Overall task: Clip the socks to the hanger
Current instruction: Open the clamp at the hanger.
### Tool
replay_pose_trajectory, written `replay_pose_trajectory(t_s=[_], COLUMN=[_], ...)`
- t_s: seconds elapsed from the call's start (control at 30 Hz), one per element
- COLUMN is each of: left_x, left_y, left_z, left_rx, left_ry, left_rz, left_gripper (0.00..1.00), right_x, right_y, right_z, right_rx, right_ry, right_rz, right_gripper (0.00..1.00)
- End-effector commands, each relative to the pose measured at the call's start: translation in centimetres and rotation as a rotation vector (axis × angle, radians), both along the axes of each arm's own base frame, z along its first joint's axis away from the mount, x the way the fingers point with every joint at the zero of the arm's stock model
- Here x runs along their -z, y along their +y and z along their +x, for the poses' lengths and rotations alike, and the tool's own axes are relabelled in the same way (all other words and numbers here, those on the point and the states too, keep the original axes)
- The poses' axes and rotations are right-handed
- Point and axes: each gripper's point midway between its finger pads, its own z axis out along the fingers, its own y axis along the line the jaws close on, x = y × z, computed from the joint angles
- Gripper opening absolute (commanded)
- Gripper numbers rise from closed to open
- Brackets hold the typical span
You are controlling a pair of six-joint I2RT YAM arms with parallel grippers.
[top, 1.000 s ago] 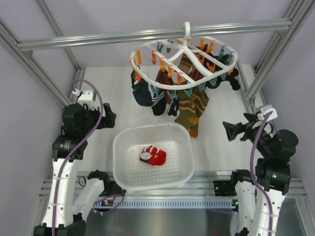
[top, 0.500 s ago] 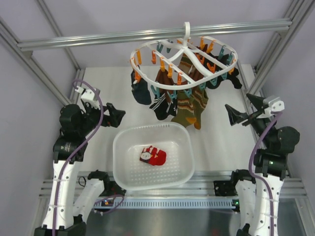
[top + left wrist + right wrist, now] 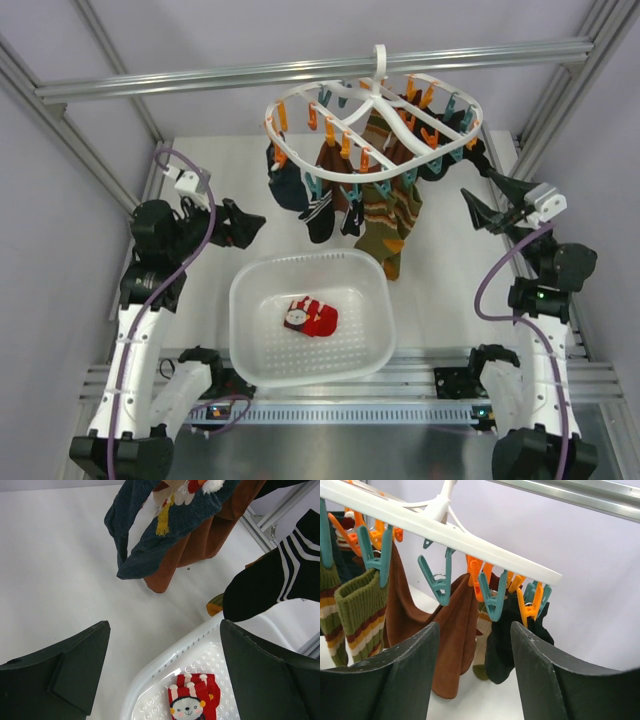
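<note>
Nothing of ours is clipped yet. The red socks (image 3: 312,318) sit bunched together in the white basket (image 3: 250,300) near the middle, and they're the only thing in it. The hanger (image 3: 372,100) at the far side carries other dark and striped socks (image 3: 385,215), with a few spare clips (image 3: 437,585). We've got the left gripper (image 3: 163,630) spread wide and the right gripper (image 3: 474,630) about half open, both holding nothing.

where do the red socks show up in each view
Top external: red socks lower centre, lying in the white basket.
Left wrist: bottom edge, right of centre, inside the same basket.
Right wrist: not in it; that view looks up at the hanger.
Shared landmark: the basket, in the top and left wrist views.
</note>
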Motion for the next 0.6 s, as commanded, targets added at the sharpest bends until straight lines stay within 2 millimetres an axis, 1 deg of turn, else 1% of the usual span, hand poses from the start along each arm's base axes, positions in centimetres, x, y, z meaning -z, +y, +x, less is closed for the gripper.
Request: replay_pose_trajectory(t_s=[0.0, 0.07, 0.1, 0.13, 0.2, 0.23, 0.27, 0.3, 0.37, 0.47, 0.5, 0.57], left_x=[-2.0, -1.8, -1.8, -1.6, -1.7, -1.6, -1.5, -1.4, -1.5, -1.4, -1.3, -1.7], left_y=[-0.5, -0.6, -0.7, -0.7, -0.7, -0.7, -0.8, -0.7, -0.8, -0.8, -0.9, -0.9], left_z=[0.8, 1.1, 1.3, 1.5, 1.6, 1.7, 1.7, 1.7, 1.7, 1.6, 1.5, 1.4], left_rx=[0.023, 0.025, 0.025, 0.025, 0.026, 0.025, 0.028, 0.026, 0.031, 0.033, 0.038, 0.039], left_ry=[-0.081, -0.073, -0.071, -0.061, -0.062, -0.058, -0.057, -0.054, -0.058, -0.067, -0.067, -0.092], left_rz=[-0.039, -0.045, -0.050, -0.051, -0.056, -0.059, -0.061, -0.060, -0.061, -0.059, -0.060, -0.059], left_gripper=[0.96, 0.95, 0.95, 0.95, 0.95, 0.95, 0.95, 0.95, 0.94, 0.94, 0.94, 0.94], right_x=[-3.4, -3.6, -3.6, -3.5, -3.9, -4.0, -3.9, -4.6, -5.0, -5.8, -6.3, -6.6], right_y=[1.2, 1.5, 1.8, 1.9, 1.9, 1.9, 1.9, 1.8, 1.2, 0.9, 1.1, 1.1], right_z=[-0.3, 0.2, 0.7, 1.1, 1.9, 2.2, 2.7, 3.0, 3.7, 4.1, 4.1, 4.4], right_rx=[-0.056, -0.069, -0.082, -0.072, -0.056, -0.051, -0.046, -0.026, 0.022, 0.045, 0.036, 0.031], right_ry=[-0.167, -0.177, -0.173, -0.183, -0.194, -0.193, -0.180, -0.187, -0.178, -0.171, -0.166, -0.146], right_rz=[-0.072, -0.091, -0.096, -0.122, -0.125, -0.121, -0.111, -0.091, -0.054, 0.004, 0.027, 0.059], right_gripper=[0.57, 0.56, 0.56, 0.55, 0.55, 0.53, 0.52, 0.51, 0.50, 0.48, 0.47, 0.46])
